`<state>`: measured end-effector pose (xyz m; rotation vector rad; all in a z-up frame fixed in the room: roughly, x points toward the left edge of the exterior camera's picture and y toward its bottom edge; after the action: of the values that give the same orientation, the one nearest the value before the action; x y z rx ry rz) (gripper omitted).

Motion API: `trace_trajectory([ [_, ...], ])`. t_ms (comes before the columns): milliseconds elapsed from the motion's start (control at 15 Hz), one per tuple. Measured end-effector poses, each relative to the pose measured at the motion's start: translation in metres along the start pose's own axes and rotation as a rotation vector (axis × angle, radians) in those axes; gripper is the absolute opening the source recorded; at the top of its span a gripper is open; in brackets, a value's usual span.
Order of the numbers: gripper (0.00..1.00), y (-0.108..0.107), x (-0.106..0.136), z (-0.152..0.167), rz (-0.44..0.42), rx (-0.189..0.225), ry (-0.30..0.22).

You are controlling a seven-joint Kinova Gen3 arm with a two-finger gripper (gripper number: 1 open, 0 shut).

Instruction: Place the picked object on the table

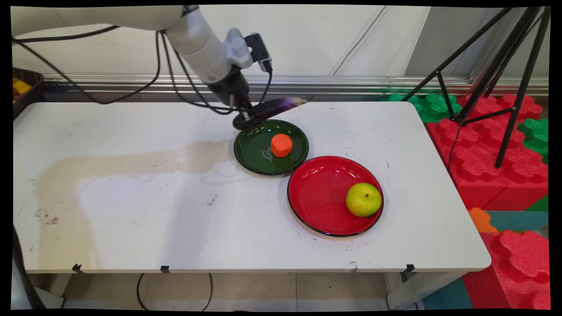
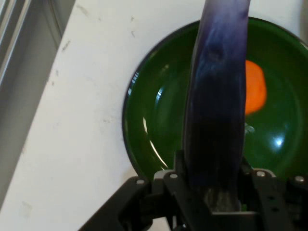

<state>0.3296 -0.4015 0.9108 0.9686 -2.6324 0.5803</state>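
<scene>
Holding the eggplant [image 1: 274,107] by its dark end, my hand [image 1: 246,117] is clamped on it above the green plate's [image 1: 252,151] far rim; gripped so far off-centre, I judge it could pivot or slip, striking the carrot [image 1: 281,145]; right, red plate [image 1: 320,197], apple [image 1: 363,199].

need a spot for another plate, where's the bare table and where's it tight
The table is bare left of the green plate and along the near edge. Crowded: the red plate with the green fruit touches the green plate, where the gripper holds the eggplant above the far rim.
</scene>
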Motion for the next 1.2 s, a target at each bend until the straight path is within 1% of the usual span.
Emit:
trace_trajectory([
  [267,0.00,0.026,-0.016,-0.023,-0.020,-0.006,-0.009],
  [600,0.00,0.073,-0.046,-0.046,-0.057,-0.038,-0.056],
  [933,0.00,0.109,-0.068,-0.050,-0.123,-0.076,-0.109],
  [1200,0.00,0.128,-0.078,-0.044,-0.175,-0.108,-0.135],
])
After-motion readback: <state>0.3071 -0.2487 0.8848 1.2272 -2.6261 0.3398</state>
